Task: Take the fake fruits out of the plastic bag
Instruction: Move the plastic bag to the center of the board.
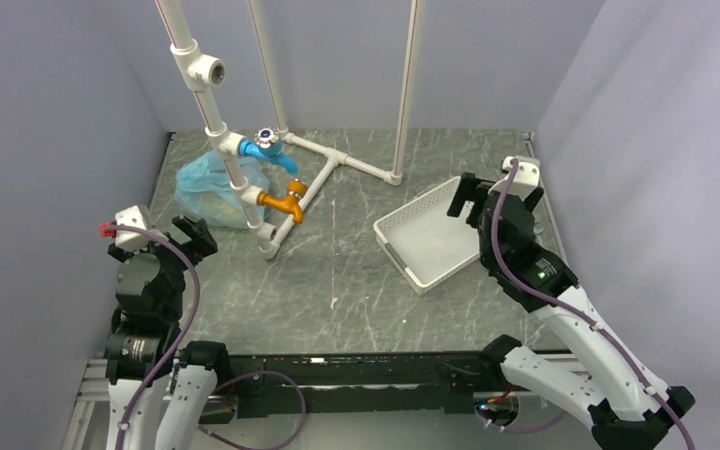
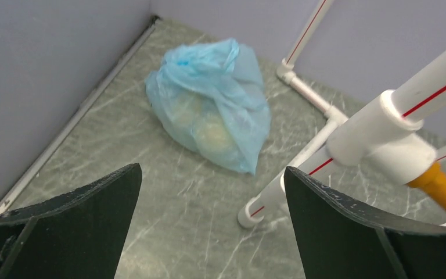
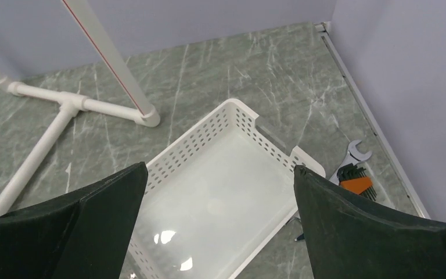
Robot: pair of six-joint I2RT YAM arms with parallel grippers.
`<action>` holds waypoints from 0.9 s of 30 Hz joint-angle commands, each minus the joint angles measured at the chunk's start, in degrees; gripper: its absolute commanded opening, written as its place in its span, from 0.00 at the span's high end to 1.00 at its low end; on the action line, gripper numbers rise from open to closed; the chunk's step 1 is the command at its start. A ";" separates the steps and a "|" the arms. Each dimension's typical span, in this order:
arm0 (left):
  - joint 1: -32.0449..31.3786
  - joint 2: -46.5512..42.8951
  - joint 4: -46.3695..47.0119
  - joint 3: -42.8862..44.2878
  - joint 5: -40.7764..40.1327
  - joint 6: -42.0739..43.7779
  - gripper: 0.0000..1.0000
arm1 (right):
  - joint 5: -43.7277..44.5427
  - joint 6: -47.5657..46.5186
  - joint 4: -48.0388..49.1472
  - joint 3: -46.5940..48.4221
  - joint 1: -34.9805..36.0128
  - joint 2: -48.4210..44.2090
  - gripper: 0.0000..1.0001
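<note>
Top view: plastic bag (image 1: 208,192) sits on the table (image 1: 337,281) in the upper left of the frame, near the left wall, partly behind a slanted white pipe (image 1: 234,173). Light blue, crinkled, bunched up at the top. In the left wrist view the bag (image 2: 215,99) is upper centre, lying on the table, with the pipe frame to its right.

Fake fruits (image 2: 212,135) are inside the bag. Only pale yellowish rounded shapes show through the film. Cannot tell them apart or count them. None lie outside the bag.

Left gripper (image 1: 194,234) is in the left centre of the top view, just below the bag and not touching it. In its wrist view the left gripper (image 2: 211,170) has its jaws spread wide with nothing between them; the bag is above the gap.

Right gripper (image 1: 464,199) is in the right centre of the top view, above the far right edge of the white basket (image 1: 396,258). In its wrist view the right gripper (image 3: 220,167) has its jaws wide apart and holds nothing. The basket (image 3: 194,139) is below, slotted walls, nothing inside.

Blue tap (image 1: 267,150) and orange tap (image 1: 286,200) are on the pipe frame, just right of the bag.

Right wrist view, right edge: a wrench (image 3: 357,152) and a hex key set (image 3: 354,177) lie on the table beside the basket's corner.
</note>
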 commanded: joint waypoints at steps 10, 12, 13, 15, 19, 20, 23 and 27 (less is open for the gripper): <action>0.32 -0.05 -5.02 -1.79 0.96 -6.33 0.01 | -3.01 1.00 3.41 -2.14 0.04 2.27 0.00; 0.30 0.08 -5.66 -2.03 1.34 -6.35 0.01 | -3.95 0.87 3.75 -2.81 -0.01 2.13 0.00; 0.36 0.28 -5.94 -2.19 1.46 -6.42 0.00 | -4.24 0.86 3.98 -3.32 -0.01 2.02 0.00; 0.31 1.01 -6.73 -2.69 1.10 -6.97 0.01 | -5.42 1.81 4.12 -4.02 0.00 2.01 0.00; 0.37 3.55 -7.92 -3.50 -0.35 -8.79 0.01 | -14.96 4.42 3.68 -5.18 0.00 1.01 0.00; 0.38 4.73 -8.22 -3.31 -0.17 -8.98 0.01 | -18.02 5.17 3.99 -5.75 -0.05 0.32 0.00; 0.78 9.54 -8.78 -1.64 0.66 -9.12 0.01 | -28.43 5.72 7.94 -9.23 0.04 -2.44 0.00; 3.36 14.16 -9.94 2.01 1.22 -9.72 0.01 | -34.30 6.92 10.56 -12.40 0.04 -4.31 0.00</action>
